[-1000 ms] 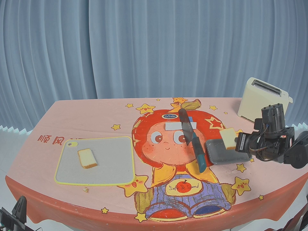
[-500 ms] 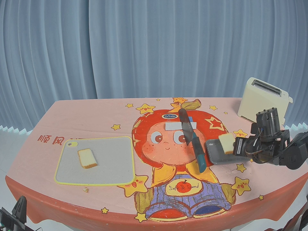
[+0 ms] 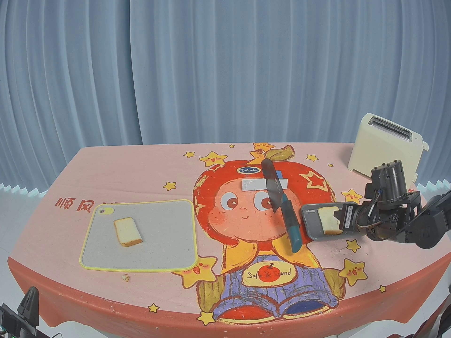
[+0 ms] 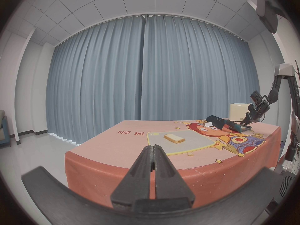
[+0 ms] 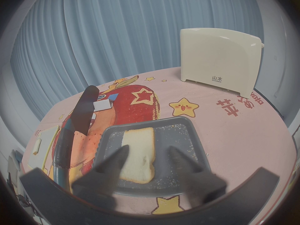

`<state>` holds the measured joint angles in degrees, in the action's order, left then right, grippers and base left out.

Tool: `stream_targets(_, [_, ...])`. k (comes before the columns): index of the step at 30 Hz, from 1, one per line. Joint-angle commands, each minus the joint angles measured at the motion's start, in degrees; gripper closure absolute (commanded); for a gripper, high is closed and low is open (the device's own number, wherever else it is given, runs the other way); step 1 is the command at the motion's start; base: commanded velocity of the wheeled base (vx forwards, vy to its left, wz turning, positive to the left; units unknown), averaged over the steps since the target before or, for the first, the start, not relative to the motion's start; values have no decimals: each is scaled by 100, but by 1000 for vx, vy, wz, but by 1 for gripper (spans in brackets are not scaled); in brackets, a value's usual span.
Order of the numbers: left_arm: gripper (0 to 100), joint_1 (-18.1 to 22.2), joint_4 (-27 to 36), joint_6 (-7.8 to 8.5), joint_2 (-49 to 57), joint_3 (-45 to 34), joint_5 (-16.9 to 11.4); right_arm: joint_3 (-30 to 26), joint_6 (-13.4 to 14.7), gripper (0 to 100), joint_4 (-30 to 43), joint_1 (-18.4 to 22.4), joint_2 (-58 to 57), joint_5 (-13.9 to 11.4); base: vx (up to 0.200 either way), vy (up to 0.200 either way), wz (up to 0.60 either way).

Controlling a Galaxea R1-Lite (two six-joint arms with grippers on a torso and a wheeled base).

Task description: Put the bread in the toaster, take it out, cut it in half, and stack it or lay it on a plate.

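In the last sec our right pincer brought the bread half from upright to flat on the grey plate, right-centre in the head view. Its fingers are spread wide and the bread looks released. The 2nd half sits on the cutting board, lower left, prob. next. Our left pincer is closed, off the table.

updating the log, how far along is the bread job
Done: the bread is cut, and one half lies flat on the grey plate. Under way: the right hand sits open over that half, not gripping it. Left: the other half lies on the cutting board, not yet on the plate. The left hand is shut and empty.
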<state>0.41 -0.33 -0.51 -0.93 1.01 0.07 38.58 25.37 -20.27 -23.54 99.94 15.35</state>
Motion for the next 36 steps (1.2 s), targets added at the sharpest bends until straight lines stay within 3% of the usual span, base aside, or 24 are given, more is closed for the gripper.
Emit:
stream_targets(1, [100, 2, -2, -2, 93, -101, 1, -18, -6, 0, 6, -19, -27, -5, 0, 0, 0])
stream_targets(26, [100, 2, -2, -2, 93, -101, 1, -184, -102, 0, -3, -81, -642, 74, 0, 0, 0])
stream_targets(29, [100, -6, -2, -2, 93, -101, 1, -211, -217, 0, -3, -81, -739, 74, 0, 0, 0])
stream_targets(36, [100, -6, -2, -2, 93, -101, 1, -518, -788, 0, -311, -116, -1293, 74, 0, 0, 0])
